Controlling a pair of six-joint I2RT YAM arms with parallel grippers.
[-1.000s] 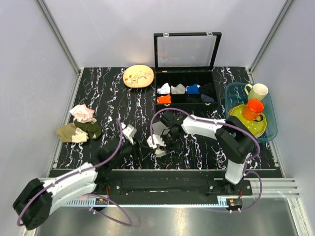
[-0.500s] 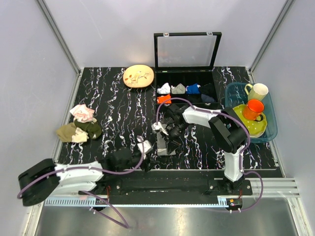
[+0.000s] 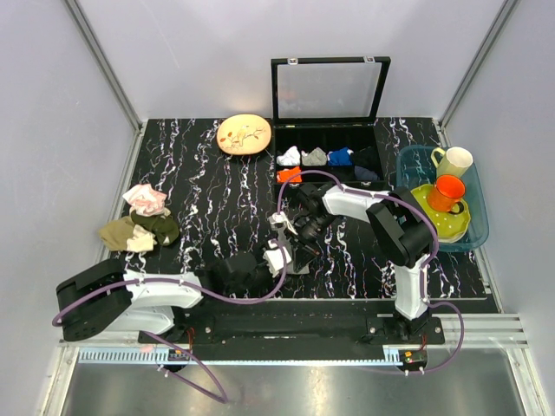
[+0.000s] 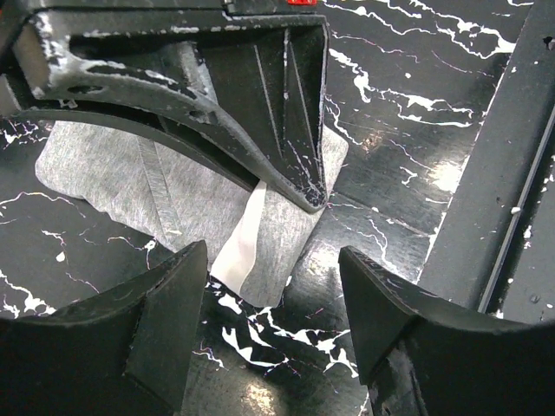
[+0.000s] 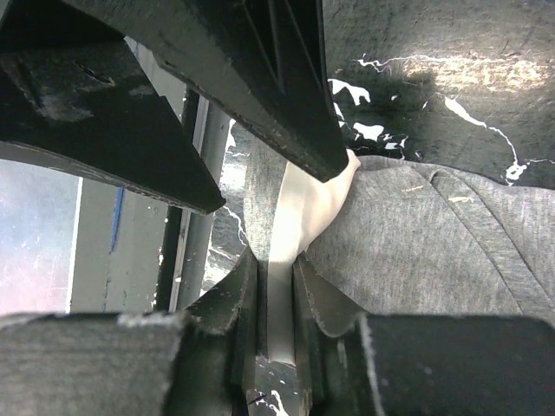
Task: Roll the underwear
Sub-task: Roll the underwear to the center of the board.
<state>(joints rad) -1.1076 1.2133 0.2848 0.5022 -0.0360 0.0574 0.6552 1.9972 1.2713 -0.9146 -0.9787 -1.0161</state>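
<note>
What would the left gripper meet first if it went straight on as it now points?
Probably the underwear: its pale edge lies just ahead of the open left gripper. The right gripper, pinching that edge, stands just beyond; depth is unclear.

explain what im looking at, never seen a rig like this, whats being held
These are two robot arms bolted side by side, each ending in a two-finger claw. The wide picture looks down from above. The other two come from cameras on the wrists, showing their own fingers close up. On the black marbled table lies the underwear, a small grey cloth with a pale edge. The right gripper is shut on that pale edge. The left gripper is open close by, holding nothing. Further off are a cloth pile, a plate, a compartment box and a basket of cups.
</note>
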